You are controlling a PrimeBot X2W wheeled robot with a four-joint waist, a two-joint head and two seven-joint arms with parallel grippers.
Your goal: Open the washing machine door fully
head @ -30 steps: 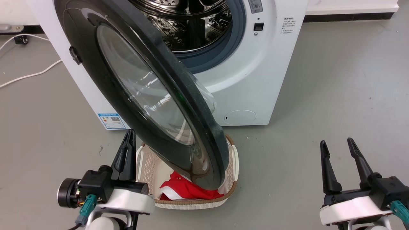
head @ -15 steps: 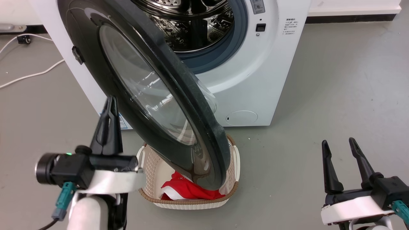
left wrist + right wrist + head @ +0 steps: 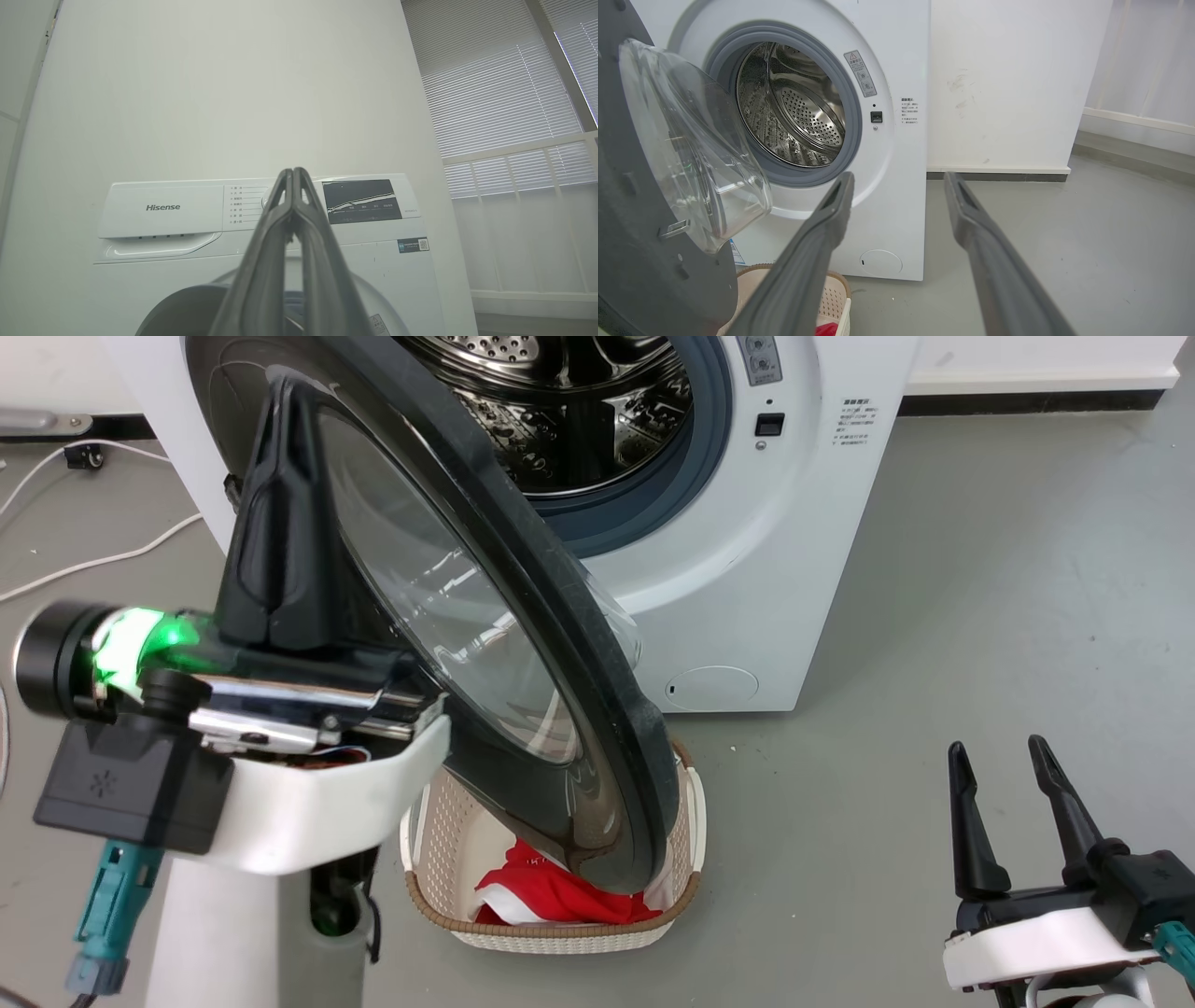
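Note:
The washing machine door (image 3: 439, 597), glossy black with a clear bulging window, stands partly swung out from the white machine (image 3: 747, 569), its rim edge towards me. The right wrist view shows its inner side and glass bowl (image 3: 691, 140) beside the steel drum (image 3: 794, 107). My left gripper (image 3: 280, 387) is raised close to the head camera, shut and empty, overlapping the door's outer face; whether it touches the door I cannot tell. In the left wrist view its shut fingers (image 3: 293, 171) point at the control panel (image 3: 359, 200). My right gripper (image 3: 1004, 756) is open and low at the right, well clear of the door.
A woven laundry basket (image 3: 551, 933) holding red cloth (image 3: 541, 896) sits on the floor under the door's lower edge. White cables (image 3: 93, 560) trail over the floor at the left. Bare grey floor (image 3: 980, 569) stretches to the right of the machine.
My left arm has risen from beside the basket to the height of the door's outer face, still shut. The door's angle looks the same. The right gripper has stayed put.

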